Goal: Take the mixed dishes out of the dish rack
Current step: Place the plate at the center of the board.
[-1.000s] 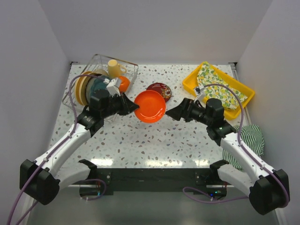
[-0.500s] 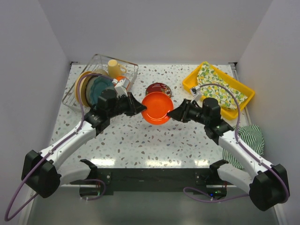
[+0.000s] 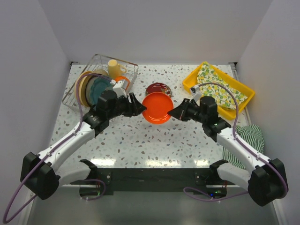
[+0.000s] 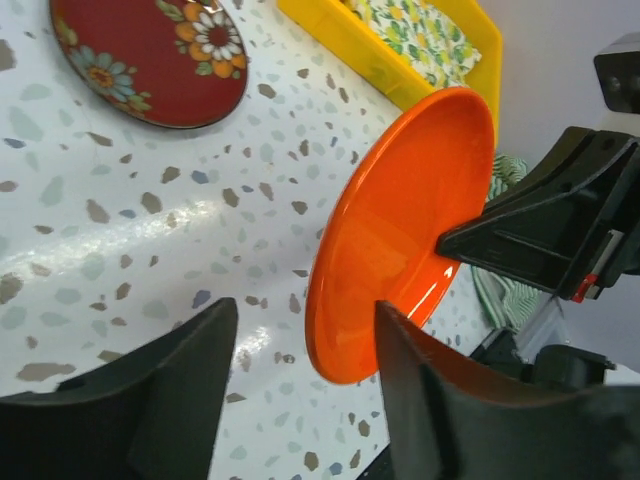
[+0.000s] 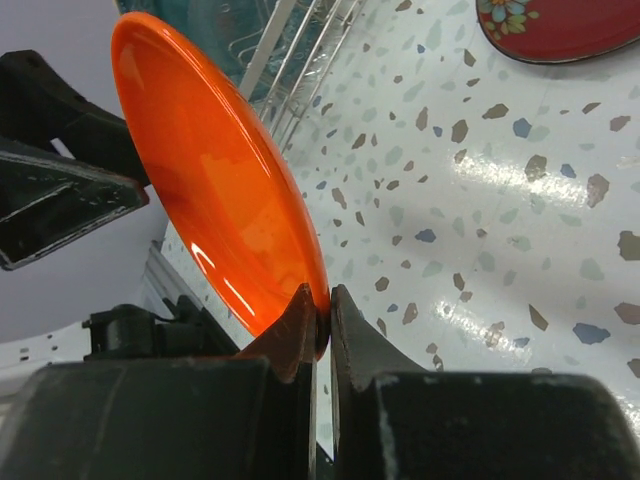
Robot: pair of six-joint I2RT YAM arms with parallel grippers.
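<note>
- Right now an orange plate (image 3: 156,107) hangs in the air just to the right of the dish rack (image 3: 96,57), tilted up on its edge, with one arm on each side of it.
- On the side away from the rack, the right gripper (image 3: 174,114) is clamped on the plate's rim. Its wrist view shows the fingertips (image 5: 295,325) pinched tight on the thin edge.
- On the rack side, the left gripper (image 3: 136,108) stands with its jaws spread wide. The near rim sits in the gap between them, and I can see no contact on either side.
- To my eye this is a hand-over, with the plate's weight resting on the right arm alone.
- A red floral plate (image 3: 158,88) lies flat on the table, right of the rack and just beyond the orange one, so it looks already unloaded.
- Inside the rack stand a teal plate (image 3: 99,89) and tan plates (image 3: 83,89) on edge, with a cream mug (image 3: 114,68) and an orange bowl (image 3: 123,80) behind them, so most of the job is left.
- Next, I'd expect the left arm to back toward the rack without brushing the rim, while the right lowers the plate flat onto the floral one. A pinch on a glossy edge could slip.
</note>
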